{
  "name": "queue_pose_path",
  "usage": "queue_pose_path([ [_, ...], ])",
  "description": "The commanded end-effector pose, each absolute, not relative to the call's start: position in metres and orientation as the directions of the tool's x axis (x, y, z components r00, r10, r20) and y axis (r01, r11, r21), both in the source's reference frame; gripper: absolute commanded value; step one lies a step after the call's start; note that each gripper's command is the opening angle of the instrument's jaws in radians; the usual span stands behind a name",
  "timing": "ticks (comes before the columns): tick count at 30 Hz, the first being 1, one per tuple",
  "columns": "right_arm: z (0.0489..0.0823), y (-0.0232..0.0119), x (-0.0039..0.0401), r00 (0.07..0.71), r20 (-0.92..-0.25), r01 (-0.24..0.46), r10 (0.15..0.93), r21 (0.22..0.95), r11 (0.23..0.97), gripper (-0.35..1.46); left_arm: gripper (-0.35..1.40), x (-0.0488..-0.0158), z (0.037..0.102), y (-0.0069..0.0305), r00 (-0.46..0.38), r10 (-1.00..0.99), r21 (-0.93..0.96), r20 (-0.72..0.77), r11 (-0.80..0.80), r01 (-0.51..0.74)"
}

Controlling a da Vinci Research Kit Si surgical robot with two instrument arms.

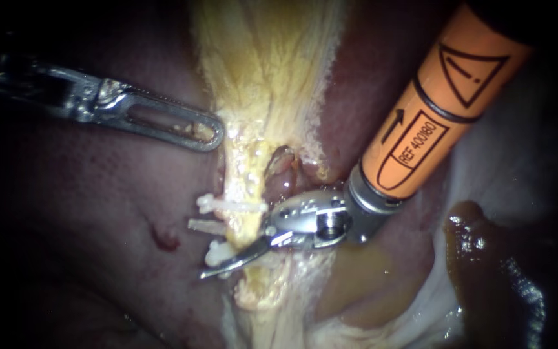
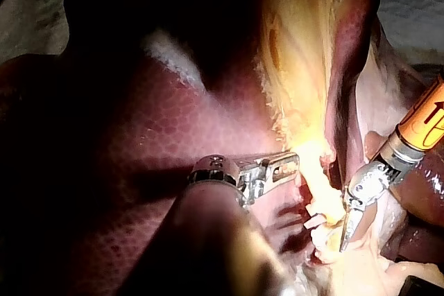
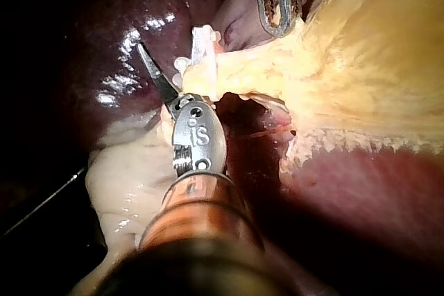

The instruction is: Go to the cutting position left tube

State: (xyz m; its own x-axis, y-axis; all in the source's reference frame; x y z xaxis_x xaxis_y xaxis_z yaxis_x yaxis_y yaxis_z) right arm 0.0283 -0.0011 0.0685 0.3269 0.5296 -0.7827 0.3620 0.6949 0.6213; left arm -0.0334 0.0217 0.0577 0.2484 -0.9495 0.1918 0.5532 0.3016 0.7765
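A pale yellow tube [image 1: 248, 223] runs down the middle of the endoscope view, with white clips [image 1: 227, 205] across it. My right instrument [image 1: 227, 262], on an orange shaft from the upper right, has scissor blades. One blade lies across the front of the tube just below the lowest clip [image 1: 217, 253], and the other is hidden behind it. In the right wrist view a dark blade [image 3: 154, 68] stands beside the clipped tube [image 3: 205, 67]. My left instrument [image 1: 209, 132] grips the edge of the yellow tissue [image 1: 259, 84] above the clips, jaws together.
Dark red liver [image 1: 85, 226] lies left of the tube, with a small bleeding spot [image 1: 165, 239]. Brown fluid and pale tissue [image 1: 369, 284] sit at lower right. A small opening [image 1: 282, 171] shows beside the tube.
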Motion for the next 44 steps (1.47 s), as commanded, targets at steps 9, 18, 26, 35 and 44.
queue_pose_path([
  [9,0.0675,-0.0012,0.0286,0.332,-0.749,0.35,0.573,0.662,0.663,1.4,-0.35,-0.0334,0.0578,0.0217,0.248,-0.949,0.777,0.192,0.302,0.553],
  [18,0.067,-0.0006,0.0286,0.365,-0.643,0.306,0.673,0.766,0.565,1.41,-0.35,-0.0334,0.0578,0.0217,0.249,-0.949,0.777,0.192,0.302,0.553],
  [26,0.0665,-0.0005,0.0286,0.364,-0.629,0.302,0.687,0.778,0.551,1.41,-0.35,-0.0334,0.0578,0.0217,0.249,-0.949,0.777,0.192,0.302,0.553],
  [35,0.0664,-0.0005,0.0286,0.366,-0.624,0.301,0.69,0.781,0.547,1.41,-0.35,-0.0334,0.0578,0.0217,0.249,-0.949,0.777,0.192,0.302,0.553],
  [44,0.0665,-0.0005,0.0286,0.366,-0.624,0.301,0.69,0.781,0.547,1.41,-0.35,-0.0334,0.0578,0.0217,0.249,-0.949,0.777,0.192,0.302,0.553],
])
